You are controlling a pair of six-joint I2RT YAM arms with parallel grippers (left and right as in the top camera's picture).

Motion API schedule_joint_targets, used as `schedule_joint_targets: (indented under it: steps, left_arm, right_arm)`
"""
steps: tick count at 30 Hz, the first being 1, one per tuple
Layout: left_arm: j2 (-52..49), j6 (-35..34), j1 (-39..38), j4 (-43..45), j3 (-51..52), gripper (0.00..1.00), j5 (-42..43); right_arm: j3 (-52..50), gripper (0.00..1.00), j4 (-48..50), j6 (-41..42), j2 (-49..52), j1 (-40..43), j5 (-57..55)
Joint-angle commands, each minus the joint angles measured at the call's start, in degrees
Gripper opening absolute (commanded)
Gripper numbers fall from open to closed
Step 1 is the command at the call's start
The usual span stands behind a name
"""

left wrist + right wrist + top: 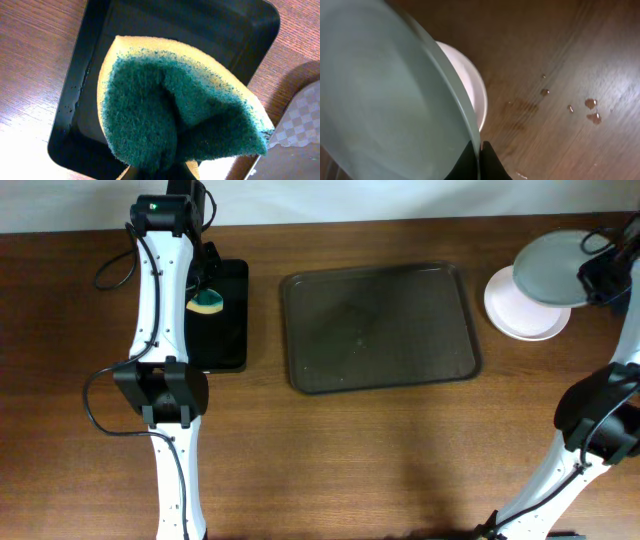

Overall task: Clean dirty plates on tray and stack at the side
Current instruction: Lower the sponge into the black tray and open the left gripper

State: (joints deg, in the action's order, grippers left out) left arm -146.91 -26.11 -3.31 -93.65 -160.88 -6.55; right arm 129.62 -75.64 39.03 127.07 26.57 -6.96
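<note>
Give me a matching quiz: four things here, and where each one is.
1 sponge
2 greenish plate
3 white plate
4 grey tray

a lying on the table, far right
b mid-table, nothing on it
c in the left gripper, above the black tray
d in the right gripper

Pairs: 1-c, 2-d, 3-a, 4-b

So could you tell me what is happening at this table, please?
The right end effector grips a greenish plate by its rim, over a white plate right of the large tray, which holds no plates. The left end effector pinches a sponge above the small black tray.
</note>
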Motion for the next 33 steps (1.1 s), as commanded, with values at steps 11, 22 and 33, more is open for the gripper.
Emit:
schedule_joint_targets:
  steps: [11, 22, 33]
  left_arm:
    - [-0.4, 0.9, 0.1, 0.5, -0.4, 0.00, 0.2]
    - [-0.4, 0.9, 0.1, 2.4, -0.4, 0.00, 0.1]
    - [-9.6, 1.4, 0.9, 7.7, -0.4, 0.00, -0.5]
  right_arm:
    - [-22.5, 0.35, 23.6, 0.3, -1.1, 0.4, 8.5]
    - [-22.5, 0.66, 20.0, -8.9, -8.1, -1.6, 15.3]
    - [-22.5, 0.85, 13.9, -12.1, -26.9, -11.9, 15.3]
